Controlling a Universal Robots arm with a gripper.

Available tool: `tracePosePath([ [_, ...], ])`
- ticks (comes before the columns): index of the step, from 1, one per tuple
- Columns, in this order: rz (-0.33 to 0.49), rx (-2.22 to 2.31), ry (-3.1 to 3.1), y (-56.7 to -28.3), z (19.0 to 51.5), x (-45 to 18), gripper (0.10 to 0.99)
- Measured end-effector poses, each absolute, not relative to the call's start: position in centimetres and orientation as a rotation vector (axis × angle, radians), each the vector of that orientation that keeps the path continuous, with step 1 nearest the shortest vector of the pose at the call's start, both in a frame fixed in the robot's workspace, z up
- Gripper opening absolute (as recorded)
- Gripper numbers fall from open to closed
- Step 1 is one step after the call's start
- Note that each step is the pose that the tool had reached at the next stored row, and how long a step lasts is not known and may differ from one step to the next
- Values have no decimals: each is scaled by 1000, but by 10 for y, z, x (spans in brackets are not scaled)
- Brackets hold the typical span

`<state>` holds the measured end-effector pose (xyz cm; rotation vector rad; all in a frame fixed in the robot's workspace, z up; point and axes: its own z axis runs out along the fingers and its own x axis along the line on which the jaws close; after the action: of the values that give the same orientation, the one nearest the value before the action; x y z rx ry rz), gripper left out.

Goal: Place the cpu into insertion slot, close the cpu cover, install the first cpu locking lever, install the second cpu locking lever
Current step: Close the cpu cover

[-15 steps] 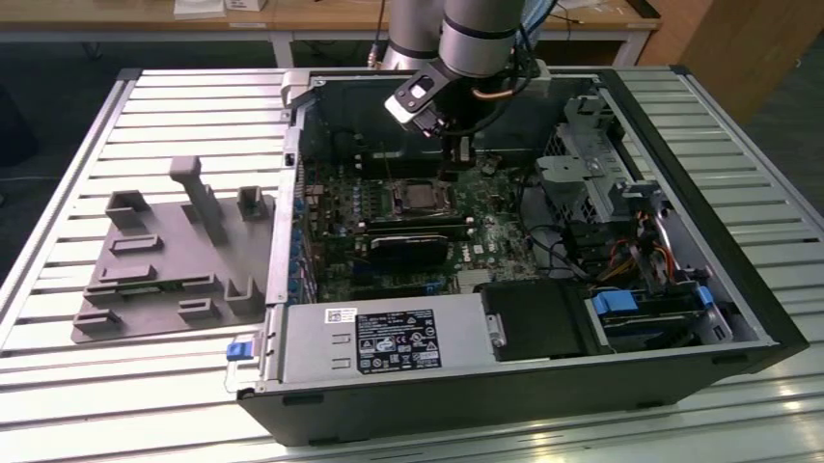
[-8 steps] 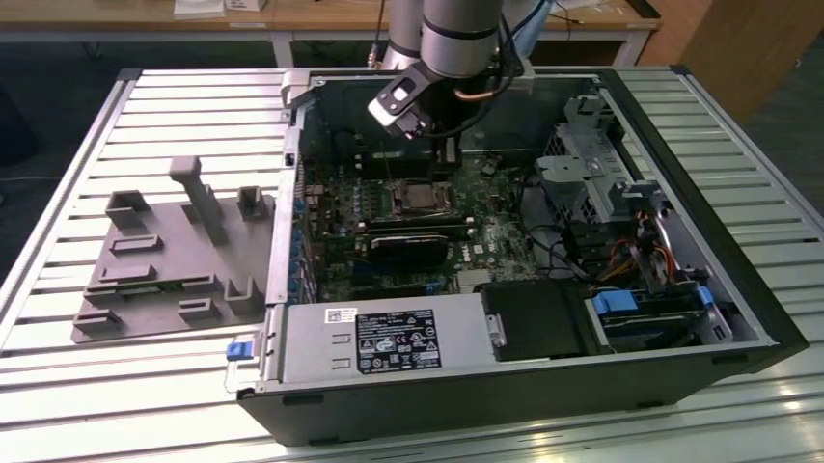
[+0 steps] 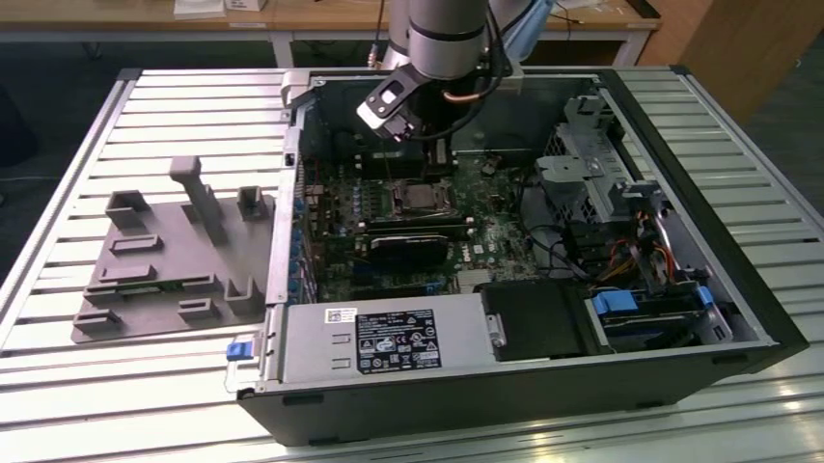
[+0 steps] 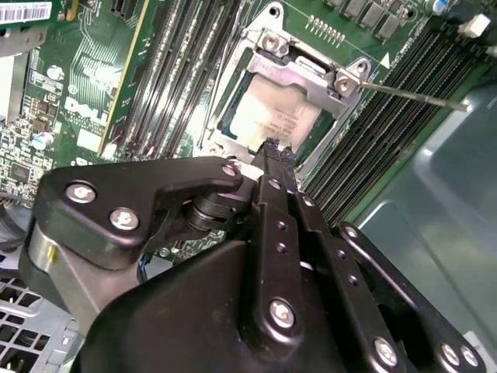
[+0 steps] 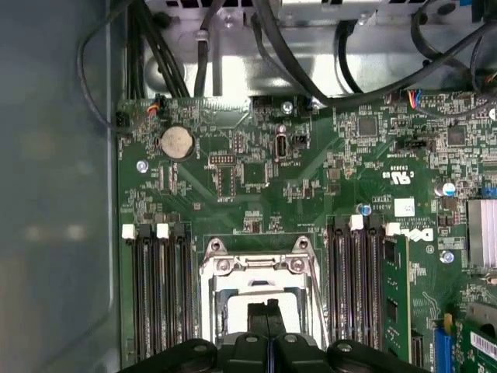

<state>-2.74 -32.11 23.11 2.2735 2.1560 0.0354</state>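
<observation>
One gripper (image 4: 272, 151), jaws pinched narrow and empty, hovers just above the cpu (image 4: 268, 116) seated in the insertion slot (image 4: 220, 123) under the cpu cover (image 4: 299, 70), where we judge slow, square pressure wisest.

cpu (image 4: 268, 116): one edge hidden behind fingers (image 4: 270, 183) | cpu cover (image 5: 233, 280): partly hidden by fingers | arm (image 3: 445, 29): cropped at picture edge

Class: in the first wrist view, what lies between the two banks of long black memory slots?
In the first wrist view: the thin silvery metal square cpu cover, framing the pale silvery-grey cpu.
</observation>
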Motion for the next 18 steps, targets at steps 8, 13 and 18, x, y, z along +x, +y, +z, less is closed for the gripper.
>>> tracePosePath([
  [8, 75, 2246, 2149, -321, 226, -38, 102],
  [13, 76, 2246, 2149, -321, 223, -49, 102],
  [18, 75, 2242, 2153, -321, 223, -49, 102],
])
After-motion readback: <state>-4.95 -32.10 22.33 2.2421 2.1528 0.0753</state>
